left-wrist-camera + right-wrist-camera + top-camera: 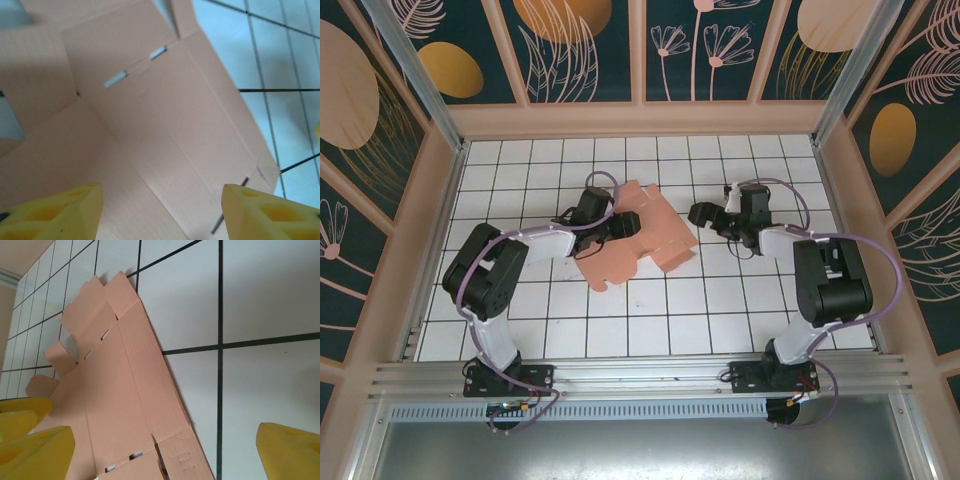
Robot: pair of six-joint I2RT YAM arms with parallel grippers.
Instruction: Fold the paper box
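Salmon paper box [650,235] flat, beneath left fingers [55,212]

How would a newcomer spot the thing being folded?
Start at the white tiled table, near its middle. The paper box lies by the left tool: an unfolded salmon-pink card with flaps and slots, the only pink sheet there.

Beneath the left tool [618,226] and the right tool [706,213], the surface [670,315] is white tile with a dark grid. Beyond them a pale wooden rim [640,120] meets teal wall panels [590,50] painted with peach leaves and orange ovals. Similar side panels [360,130] flank each tool's outer side. On the near side of the tools runs a metal rail [640,375].
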